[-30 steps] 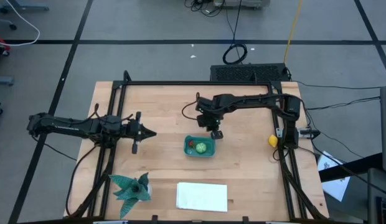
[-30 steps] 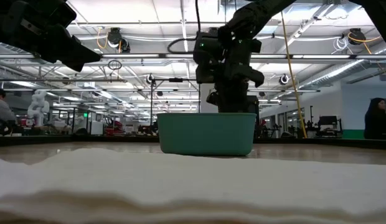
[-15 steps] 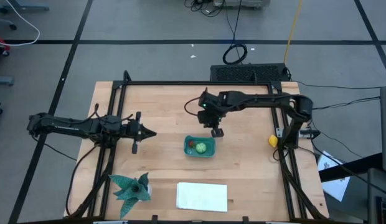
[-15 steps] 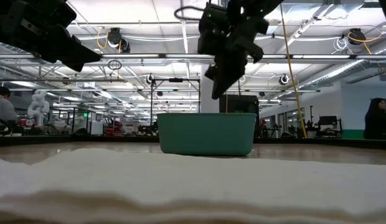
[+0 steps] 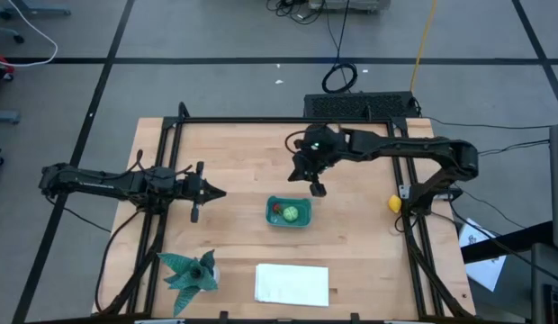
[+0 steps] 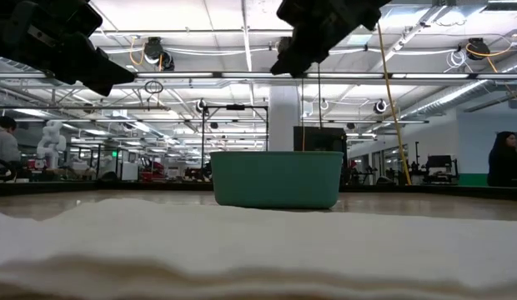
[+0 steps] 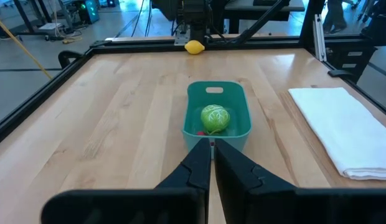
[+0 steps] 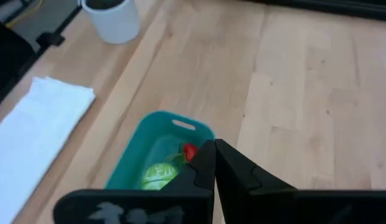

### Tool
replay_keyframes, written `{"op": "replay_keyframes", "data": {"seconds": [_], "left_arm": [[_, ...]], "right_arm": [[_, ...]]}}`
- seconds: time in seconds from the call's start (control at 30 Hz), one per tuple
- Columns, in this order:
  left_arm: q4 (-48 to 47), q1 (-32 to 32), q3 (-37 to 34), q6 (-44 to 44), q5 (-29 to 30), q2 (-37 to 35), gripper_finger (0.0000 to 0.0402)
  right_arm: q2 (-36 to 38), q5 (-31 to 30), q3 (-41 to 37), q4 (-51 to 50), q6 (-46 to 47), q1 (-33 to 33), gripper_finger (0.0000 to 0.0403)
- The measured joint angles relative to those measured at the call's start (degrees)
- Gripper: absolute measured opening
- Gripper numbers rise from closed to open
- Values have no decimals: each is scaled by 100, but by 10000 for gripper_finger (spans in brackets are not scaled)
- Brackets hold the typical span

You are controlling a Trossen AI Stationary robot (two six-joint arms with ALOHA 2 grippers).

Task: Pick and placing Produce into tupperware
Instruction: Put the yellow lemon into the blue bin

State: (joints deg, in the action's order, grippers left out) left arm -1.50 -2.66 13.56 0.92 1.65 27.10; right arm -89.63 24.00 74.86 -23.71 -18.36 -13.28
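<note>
tub [image 5: 289, 212]: green, red in | yellow [image 5: 394, 203]: table edge | cloth [image 5: 292, 283]: near

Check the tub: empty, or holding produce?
Holding produce: the tub contains the green piece and red piece; the yellow piece lies outside.

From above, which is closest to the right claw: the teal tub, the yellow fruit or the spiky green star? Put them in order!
Measured from the right gripper:
1. Teal tub, just below it, mid-table.
2. Yellow fruit, at the table's right edge.
3. Spiky green star, far off in the lower-left corner.
</note>
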Motion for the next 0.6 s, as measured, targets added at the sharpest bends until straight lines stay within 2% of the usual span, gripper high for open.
{"op": "replay_keyframes", "data": {"seconds": [0.43,0.6], "left_arm": [[0,0,0,-13,0,-1,26],[1,0,0,-7,0,0,26]], "right_arm": [[1210,-14,-1695,1333,717,-26,0],[1656,-11,-2353,2131,920,-29,0]]}}
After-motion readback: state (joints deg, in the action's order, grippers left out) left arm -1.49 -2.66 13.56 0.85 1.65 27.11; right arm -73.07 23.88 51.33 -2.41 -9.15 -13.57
